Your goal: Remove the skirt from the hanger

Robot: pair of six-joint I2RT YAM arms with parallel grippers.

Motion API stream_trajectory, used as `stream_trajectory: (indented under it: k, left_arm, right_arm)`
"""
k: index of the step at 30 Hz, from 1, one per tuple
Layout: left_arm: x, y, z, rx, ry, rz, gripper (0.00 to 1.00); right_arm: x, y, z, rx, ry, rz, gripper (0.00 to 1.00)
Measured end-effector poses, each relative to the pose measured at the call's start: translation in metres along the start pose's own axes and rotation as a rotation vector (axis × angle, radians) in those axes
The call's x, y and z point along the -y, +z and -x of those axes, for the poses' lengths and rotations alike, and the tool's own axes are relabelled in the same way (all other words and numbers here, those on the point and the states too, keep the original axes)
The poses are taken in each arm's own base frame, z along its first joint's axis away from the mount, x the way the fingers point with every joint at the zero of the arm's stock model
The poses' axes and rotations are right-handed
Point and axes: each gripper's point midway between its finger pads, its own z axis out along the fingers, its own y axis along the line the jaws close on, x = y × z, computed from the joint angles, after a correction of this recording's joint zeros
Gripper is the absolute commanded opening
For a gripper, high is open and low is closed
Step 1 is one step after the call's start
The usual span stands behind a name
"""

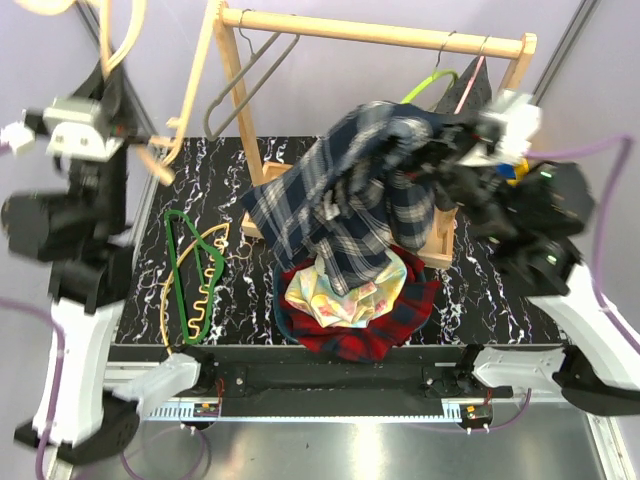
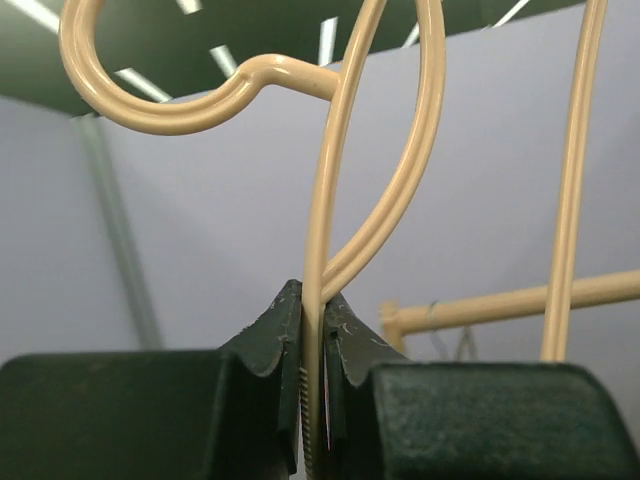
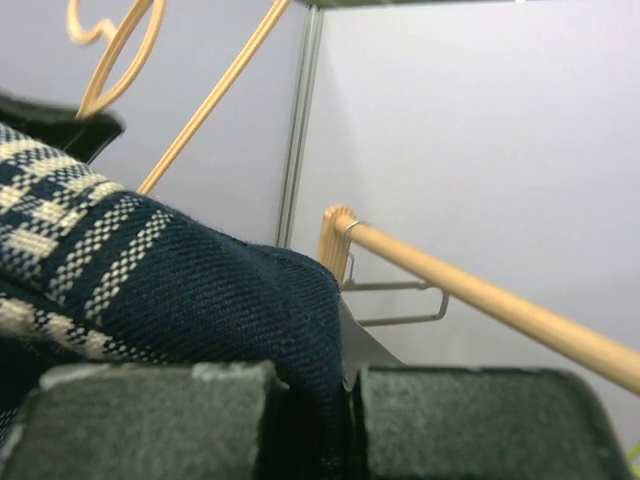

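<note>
**Ana:** What is the left gripper (image 2: 312, 322) doing?

**Ben:** Its two fingers are squeezed tight on the thin wire of the cream hanger (image 2: 326, 200). It holds the hanger up high, far to the left of the wooden rack (image 1: 380, 33). The top of the hanger runs off the edge of the top view.

**Ana:** And the right gripper (image 3: 348, 405)?

**Ben:** It is pinched on a fold of the skirt (image 1: 350, 190). In the top view the cloth hides its fingertips.

**Ana:** Where is the skirt?

**Ben:** The blue checked skirt hangs in the air in front of the rack. It is off the cream hanger and well apart from it. Under it lies a pile of clothes (image 1: 345, 305), partly covered by the skirt.

**Ana:** Can any words be read?

**Ben:** Everything is too small or blurry to tell.

**Ana:** What else is by the rack?

**Ben:** A grey hanger (image 1: 250, 80) hangs on its bar at the left. A lime hanger (image 1: 432, 82) and a pink hanger (image 1: 473, 78) hang at the right, half hidden behind the right arm. On the black table (image 1: 500, 290), left of the rack, lie a dark green hanger (image 1: 181, 280) and a yellow wavy hanger (image 1: 204, 292), overlapping.
</note>
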Motion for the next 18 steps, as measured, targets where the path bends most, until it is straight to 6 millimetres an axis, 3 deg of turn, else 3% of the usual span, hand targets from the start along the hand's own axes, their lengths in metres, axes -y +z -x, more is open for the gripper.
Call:
stream_trajectory:
  k: [4,8,10,12,17,18]
  left_arm:
    - [-0.042,-0.059,-0.004,-0.104,0.185,0.145,0.0]
    - [-0.078,-0.118,-0.004,-0.224,0.315,0.271,0.0]
    - [-0.087,-0.142,-0.016,-0.303,0.354,0.31,0.0]
    - [-0.085,-0.169,-0.049,-0.428,0.389,0.307,0.0]
    - [-0.05,-0.232,-0.171,-0.857,0.458,0.14,0.0]
    - [-0.044,-0.244,-0.188,-0.923,0.468,0.107,0.0]
  right_arm:
    - [0.015,-0.027,0.035,0.059,-0.008,-0.039,0.0]
    - [0.023,-0.047,0.03,0.017,-0.027,-0.07,0.0]
    - [0.025,-0.053,0.021,-0.011,-0.041,-0.08,0.0]
    - [0.026,-0.058,0.007,-0.054,-0.06,-0.089,0.0]
    - [0.024,-0.059,-0.019,-0.135,-0.1,-0.082,0.0]
    - [0.023,-0.058,-0.023,-0.148,-0.104,-0.078,0.0]
